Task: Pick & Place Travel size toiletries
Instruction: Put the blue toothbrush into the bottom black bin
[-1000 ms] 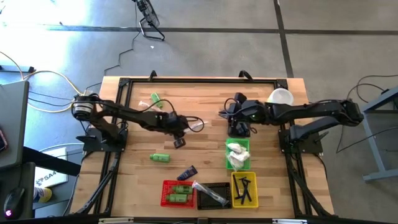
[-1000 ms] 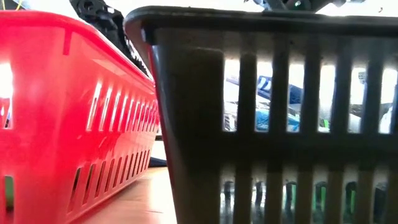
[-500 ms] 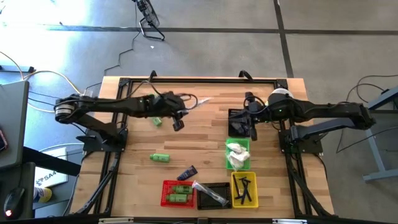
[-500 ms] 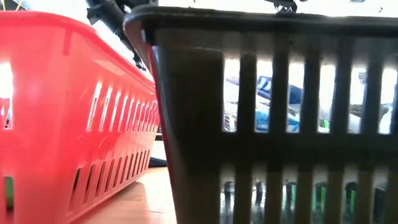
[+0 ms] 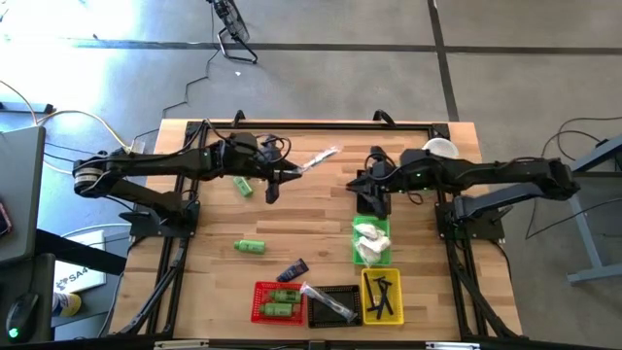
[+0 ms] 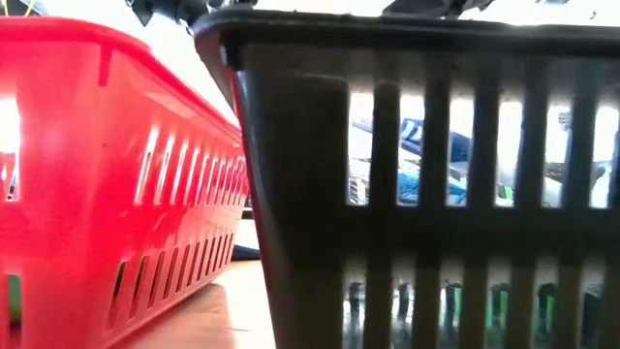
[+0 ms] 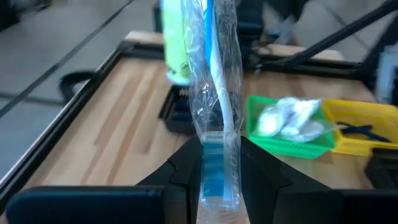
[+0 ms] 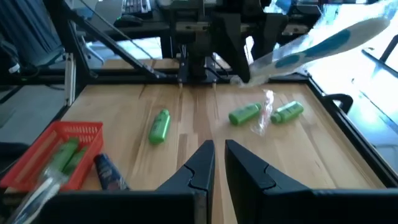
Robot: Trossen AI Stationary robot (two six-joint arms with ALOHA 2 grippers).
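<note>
My left gripper [image 5: 277, 180] [image 7: 217, 155] is shut on a clear-wrapped toothbrush [image 5: 316, 160] [image 8: 323, 40], held above the table's far middle. Across from it, above a black basket [image 5: 374, 202], my right gripper [image 5: 362, 185] [image 8: 217, 155] is shut and has nothing in it. Green bottles [image 5: 243, 186] [image 5: 250, 247] [image 8: 244, 114] and a navy tube [image 5: 293, 269] lie flat on the wood. A red basket [image 5: 277, 301] holds green bottles. Another wrapped toothbrush lies in the near black basket [image 5: 335, 303]. My left gripper pinches one end of the toothbrush's clear packet [image 7: 217, 180] between its two fingers. The fingers point nearly level toward the table's right, along the packet. The rest of the packet [image 5: 326, 156] sticks out past the fingertips, lifted clear of the table and tilted upward.
A green basket [image 5: 371, 241] with white packets and a yellow basket [image 5: 381, 295] with black items stand near the right front. A white cup [image 5: 439, 151] sits at the far right. A clear wrapper scrap [image 8: 264, 118] lies between two bottles. Bare wood shows mid-table.
My left gripper has risen and gone toward the table's far edge, tipping from pointing down to nearly level. The toothbrush has come up clear of the table with it and now points right. My right gripper has swung slightly above the black basket.
</note>
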